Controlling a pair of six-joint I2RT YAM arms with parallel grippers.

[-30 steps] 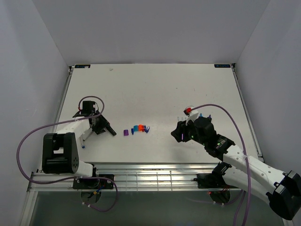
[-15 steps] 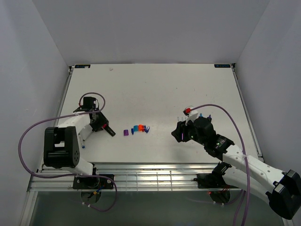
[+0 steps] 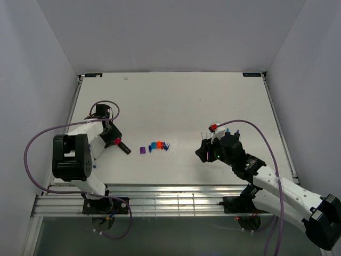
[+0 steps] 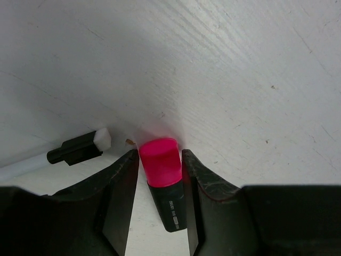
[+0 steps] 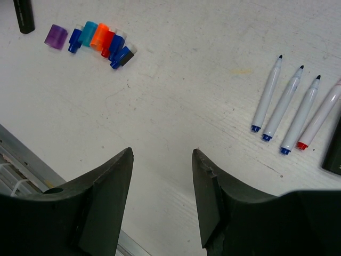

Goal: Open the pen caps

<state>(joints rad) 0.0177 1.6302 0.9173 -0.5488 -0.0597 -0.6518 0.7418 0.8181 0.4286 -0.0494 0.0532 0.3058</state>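
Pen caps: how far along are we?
Done: a row of loose caps lies mid-table, and four slim pens lie nearby with bare tips. In hand: the left gripper is closing on the magenta cap, which is not yet off its black highlighter. The right gripper hangs open and empty. Left: pull that magenta cap; I see another capped pen.

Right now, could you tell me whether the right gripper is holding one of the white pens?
No, the right gripper is open with nothing between its fingers, and the four white pens lie off to its side.
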